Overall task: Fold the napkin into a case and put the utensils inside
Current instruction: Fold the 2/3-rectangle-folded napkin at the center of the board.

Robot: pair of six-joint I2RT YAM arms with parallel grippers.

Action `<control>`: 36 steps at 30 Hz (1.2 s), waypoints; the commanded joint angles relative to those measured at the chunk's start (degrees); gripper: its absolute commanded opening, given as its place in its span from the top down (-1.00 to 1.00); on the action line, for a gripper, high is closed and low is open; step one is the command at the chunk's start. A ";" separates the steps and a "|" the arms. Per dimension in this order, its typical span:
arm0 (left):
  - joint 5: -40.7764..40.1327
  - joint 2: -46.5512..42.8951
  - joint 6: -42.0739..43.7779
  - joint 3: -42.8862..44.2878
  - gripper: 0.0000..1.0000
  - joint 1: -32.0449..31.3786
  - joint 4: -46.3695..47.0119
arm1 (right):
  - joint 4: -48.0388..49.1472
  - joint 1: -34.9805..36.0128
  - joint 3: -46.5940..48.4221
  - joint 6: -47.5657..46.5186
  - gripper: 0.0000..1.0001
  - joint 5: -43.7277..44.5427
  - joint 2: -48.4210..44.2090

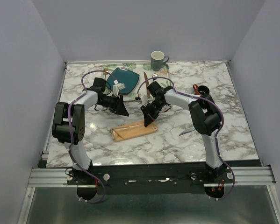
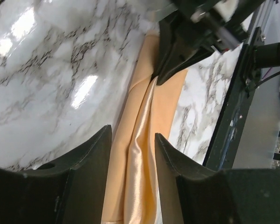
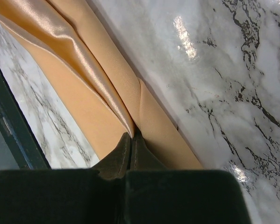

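Note:
The peach-tan napkin [image 1: 132, 131] lies folded into a long strip on the marble table, with a shiny raised fold [image 2: 142, 140] running along it. My right gripper [image 3: 131, 135] is shut on that fold at the strip's right end [image 1: 149, 122], its fingertips pinching the cloth [image 3: 83, 70]. My left gripper [image 2: 132, 135] hangs open just above the strip's left part [image 1: 122, 111], with cloth showing between its fingers but not gripped. A pale silver-grey knife [image 1: 186, 132] lies beside the right arm. The spoon is too small to pick out.
At the back stand a teal plate [image 1: 122, 80], a green mug [image 1: 157, 59] and a leaf-patterned tray [image 1: 130, 66]. A brown-handled knife [image 1: 145, 78] lies by the plate. Small dark and brown items [image 1: 199, 88] sit at the right. The table's near edge [image 2: 224, 135] runs close to the napkin.

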 commanded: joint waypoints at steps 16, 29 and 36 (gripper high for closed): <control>2.18 -0.55 -21.58 -9.76 -0.08 -13.38 26.65 | 0.32 0.06 -3.16 -1.11 0.99 -4.70 -6.94; 2.27 0.33 -23.95 -14.33 0.17 -13.57 30.08 | 0.84 0.06 -3.60 -0.05 0.99 -4.18 -6.58; 2.89 -2.04 -29.66 -18.37 0.02 -10.76 38.60 | 1.81 -0.11 -4.74 -0.49 0.99 -3.65 -7.37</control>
